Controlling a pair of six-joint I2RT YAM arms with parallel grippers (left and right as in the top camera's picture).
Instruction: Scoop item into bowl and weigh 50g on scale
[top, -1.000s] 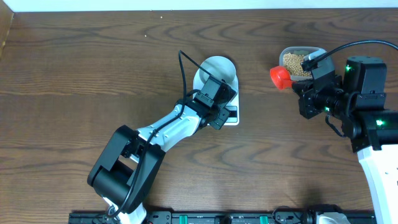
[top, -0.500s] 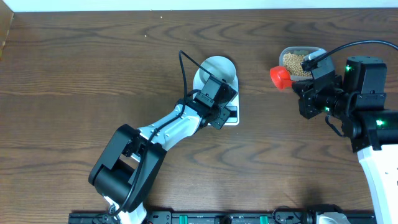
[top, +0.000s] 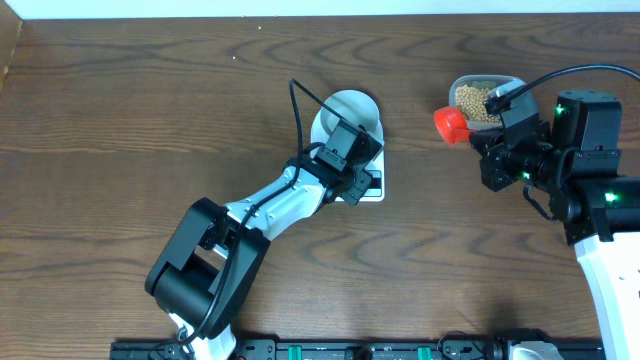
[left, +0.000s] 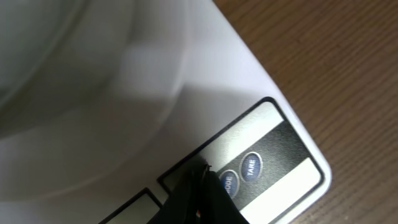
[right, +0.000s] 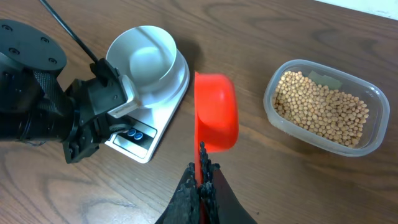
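The pale bowl (top: 350, 112) stands empty on the white scale (top: 372, 190) at the table's middle; both show in the right wrist view, bowl (right: 144, 59) and scale (right: 163, 106). My left gripper (top: 362, 180) is shut, its tip (left: 202, 171) at the scale's button strip beside the MODE button (left: 230, 185). My right gripper (right: 202, 168) is shut on the handle of a red scoop (right: 216, 112), held empty above the table between the scale and a clear tub of tan beans (right: 323, 107). The scoop (top: 451, 124) and beans (top: 478, 102) also show overhead.
The clear plastic tub (top: 484, 82) sits at the back right, close to my right arm (top: 590, 170). A black cable (top: 298, 110) arcs over my left arm near the bowl. Bare wood table lies left and front.
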